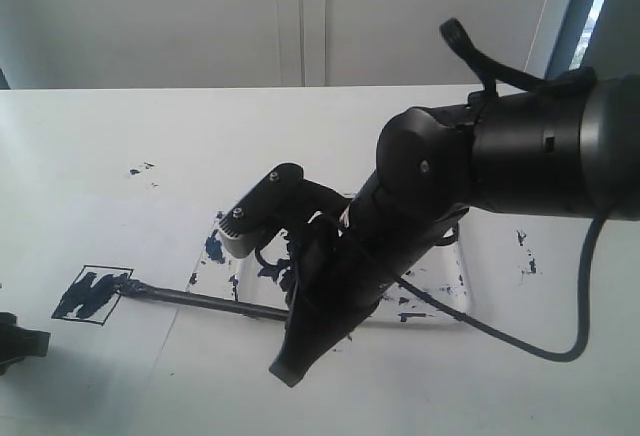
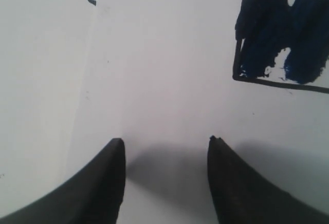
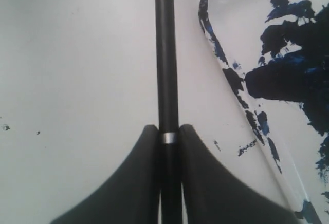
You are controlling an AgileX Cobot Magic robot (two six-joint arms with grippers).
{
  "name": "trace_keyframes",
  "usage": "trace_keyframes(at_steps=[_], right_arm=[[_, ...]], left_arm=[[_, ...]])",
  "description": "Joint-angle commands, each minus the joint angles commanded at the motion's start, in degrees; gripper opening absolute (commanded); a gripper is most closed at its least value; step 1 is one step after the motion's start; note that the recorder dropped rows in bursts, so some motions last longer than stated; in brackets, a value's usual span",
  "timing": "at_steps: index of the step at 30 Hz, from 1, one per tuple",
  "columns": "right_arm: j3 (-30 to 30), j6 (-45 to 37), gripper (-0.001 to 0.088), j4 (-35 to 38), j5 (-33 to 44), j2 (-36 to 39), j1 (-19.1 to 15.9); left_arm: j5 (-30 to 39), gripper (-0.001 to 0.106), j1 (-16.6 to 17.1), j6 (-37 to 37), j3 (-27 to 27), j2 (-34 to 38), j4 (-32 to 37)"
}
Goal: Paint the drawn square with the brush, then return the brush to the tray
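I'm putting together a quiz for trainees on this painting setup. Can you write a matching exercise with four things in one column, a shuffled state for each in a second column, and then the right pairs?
Things
1. drawn square
2. brush
3. tray
4. left end effector

States
A. open, holding nothing
B. partly filled with dark blue paint
C. clamped in the right end effector, tip at the square's edge
D. clear plastic, blotched with dark paint

Pairs: 1-B, 2-C, 3-D, 4-A

White paper on a white table, scattered dark paint specks.
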Motion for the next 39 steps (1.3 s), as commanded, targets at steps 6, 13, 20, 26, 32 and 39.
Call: trace_keyframes(at_steps=[6, 13, 20, 26, 32, 39], right_arm=[[0.0, -1.5, 0.0, 1.6, 2.2, 0.0, 0.0], [0.0, -6.5, 0.0, 6.2, 4.0, 0.0, 0.0], [0.0, -5.2, 0.0, 5.3, 1.4, 0.0, 0.0], [0.0, -5.2, 0.0, 5.0, -1.5, 0.0, 0.0], [0.0, -5.2, 0.0, 5.4, -3.1, 0.0, 0.0], [0.0, -5.5, 0.0, 6.3, -3.3, 0.0, 0.0]], left_arm=[[-0.1, 0.054, 0.0, 0.0, 0.0, 0.0, 0.0], [-0.1, 0.054, 0.0, 0.0, 0.0, 0.0, 0.0], [0.0, 0.054, 0.0, 0.0, 0.0, 0.0, 0.0], [0.0, 0.054, 0.0, 0.0, 0.0, 0.0, 0.0], [-0.1, 0.054, 0.0, 0.1, 0.0, 0.0, 0.0], [-0.7, 0.054, 0.0, 0.1, 0.0, 0.0, 0.0]])
